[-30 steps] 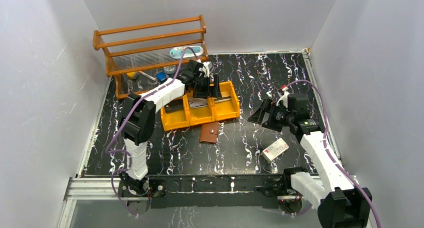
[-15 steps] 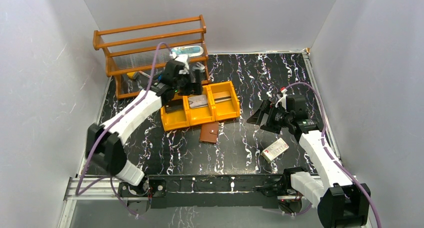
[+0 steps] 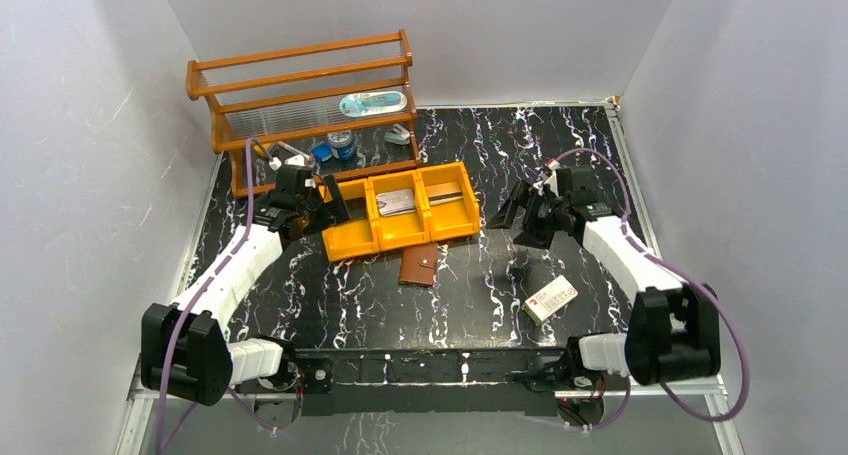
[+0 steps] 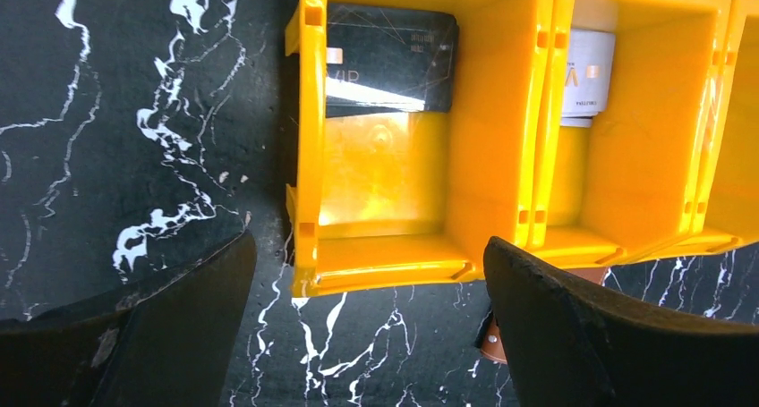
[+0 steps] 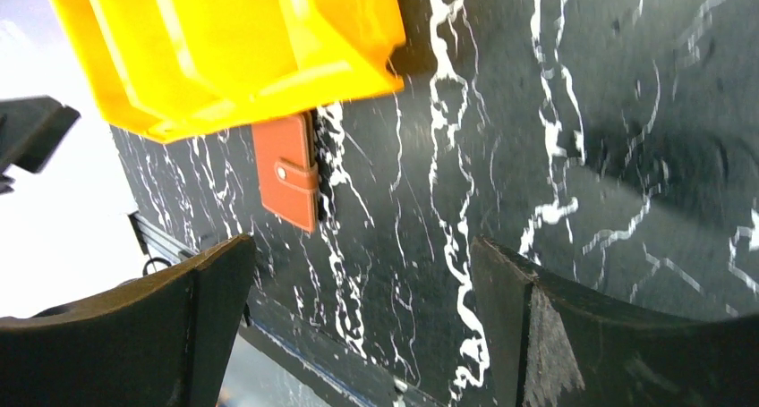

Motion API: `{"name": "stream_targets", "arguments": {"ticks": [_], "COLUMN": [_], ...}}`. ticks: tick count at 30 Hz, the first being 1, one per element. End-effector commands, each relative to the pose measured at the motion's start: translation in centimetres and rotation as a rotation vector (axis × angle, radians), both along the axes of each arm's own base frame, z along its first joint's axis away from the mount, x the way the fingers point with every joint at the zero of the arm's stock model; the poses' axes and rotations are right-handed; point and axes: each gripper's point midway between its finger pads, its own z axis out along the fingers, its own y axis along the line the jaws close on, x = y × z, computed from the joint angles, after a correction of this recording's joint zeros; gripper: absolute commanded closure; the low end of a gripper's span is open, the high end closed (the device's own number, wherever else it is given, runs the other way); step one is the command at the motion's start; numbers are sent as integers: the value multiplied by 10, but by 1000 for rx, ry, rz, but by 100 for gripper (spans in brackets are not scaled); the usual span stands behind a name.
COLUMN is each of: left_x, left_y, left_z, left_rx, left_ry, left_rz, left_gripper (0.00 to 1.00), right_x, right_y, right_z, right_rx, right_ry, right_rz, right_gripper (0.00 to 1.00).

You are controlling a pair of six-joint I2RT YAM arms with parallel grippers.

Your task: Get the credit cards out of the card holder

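Both pairs of jaws gape wide and empty, so one should pin the shut card holder (image 3: 418, 265) while the other lifts its tab.

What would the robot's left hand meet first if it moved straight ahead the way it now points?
Most likely the orange tray, at its left end compartment, where a dark card lies. The open left hand faces it, though depth is unclear.

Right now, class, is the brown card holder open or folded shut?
Folded shut: the card holder lies flat beside the orange tray, snap tab across its front, no inner sleeves showing.
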Motion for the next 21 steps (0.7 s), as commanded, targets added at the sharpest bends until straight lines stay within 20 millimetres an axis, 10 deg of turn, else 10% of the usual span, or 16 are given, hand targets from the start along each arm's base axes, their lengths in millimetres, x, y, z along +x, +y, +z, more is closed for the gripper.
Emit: {"name": "stream_targets", "arguments": {"ticks": [1, 11, 21], "left_x": [-2, 0, 16], "left_y": [-9, -5, -44], "left_z": [-1, -19, -29], "left_rx": [-58, -40, -161], "left_ry": [-8, 15, -40], "left_rz": [0, 12, -203], "left_gripper": [2, 2, 2], "right_x": [45, 104, 78], "right_y": [23, 68, 81], "right_z": [23, 1, -10], "right_rx": [43, -31, -43], "right_ry": [-114, -72, -53], "right_rz": [56, 167, 257], "right_gripper": [2, 2, 5]}}
